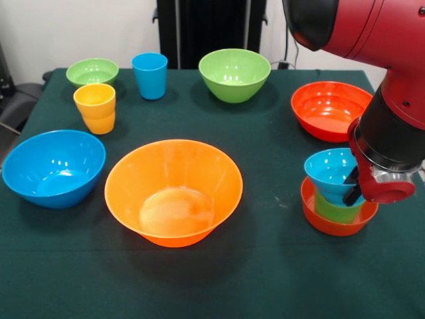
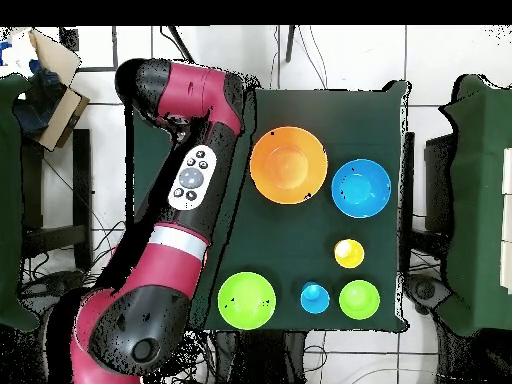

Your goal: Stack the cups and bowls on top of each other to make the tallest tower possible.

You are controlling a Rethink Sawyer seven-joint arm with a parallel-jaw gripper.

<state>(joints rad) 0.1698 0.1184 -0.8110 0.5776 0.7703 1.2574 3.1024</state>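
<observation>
At the front right a small tower stands: a red-orange small bowl (image 1: 332, 222) lowest, a green piece (image 1: 335, 209) in it, and a small blue bowl (image 1: 329, 169) on top. My gripper (image 1: 352, 191) is at the blue bowl's right rim, touching it. A big orange bowl (image 1: 172, 189) (image 2: 288, 165), a blue bowl (image 1: 53, 166) (image 2: 361, 187), a green bowl (image 1: 234, 73) (image 2: 247, 299), a red bowl (image 1: 330, 109), a small green bowl (image 1: 92, 71) (image 2: 359, 299), a blue cup (image 1: 150, 75) (image 2: 315, 297) and a yellow-orange cup (image 1: 96, 106) (image 2: 349, 253) stand apart. In the overhead view the arm hides the tower.
The dark green table (image 1: 265, 266) has its right edge near the tower. The red arm (image 2: 190, 190) reaches along the table's side in the overhead view. A black stand (image 1: 209, 26) rises behind the table.
</observation>
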